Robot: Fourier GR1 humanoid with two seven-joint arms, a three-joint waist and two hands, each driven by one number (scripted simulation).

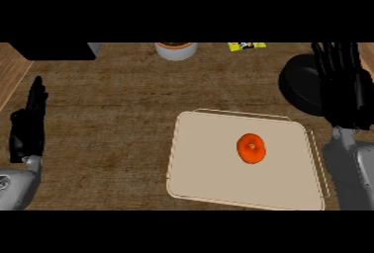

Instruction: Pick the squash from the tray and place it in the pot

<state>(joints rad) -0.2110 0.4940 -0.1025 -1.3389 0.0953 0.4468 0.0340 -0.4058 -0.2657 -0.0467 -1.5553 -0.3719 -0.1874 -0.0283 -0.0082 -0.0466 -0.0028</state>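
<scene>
Counter: the dark brown wood-grain counter (110, 99) fills the view; a lighter wooden strip runs along its left edge.
Tray: the beige rectangular tray with raised rim (205, 163) lies near the counter's front edge, right of centre, turned slightly askew.
Pot: the black round pot (301, 86) sits by the counter's right edge, behind the tray and apart from it; the right hand covers its right part, so its inside and full outline are hard to make out.
Black block: a black box-like object (55, 50) at the counter's back left corner is cut off by the view's top edge.
Right hand: the black right hand (343, 84) shows over the pot's right side with fingers straight and spread, pointing toward the back edge; it grasps nothing. Whether it touches the pot cannot be told.
Left hand: the black left hand (29, 123) rests near the counter's left edge, seen edge-on, fingers straight and up, holding nothing.
Cup: a grey cylindrical cup with brown contents (175, 50) stands at the back edge, partly cut off.
Squash: the small round orange squash (251, 148) lies on the tray, a little right of its middle, untouched by either hand.
Yellow item: a small yellow packet (246, 46) at the back edge is mostly cut off and unclear.
</scene>
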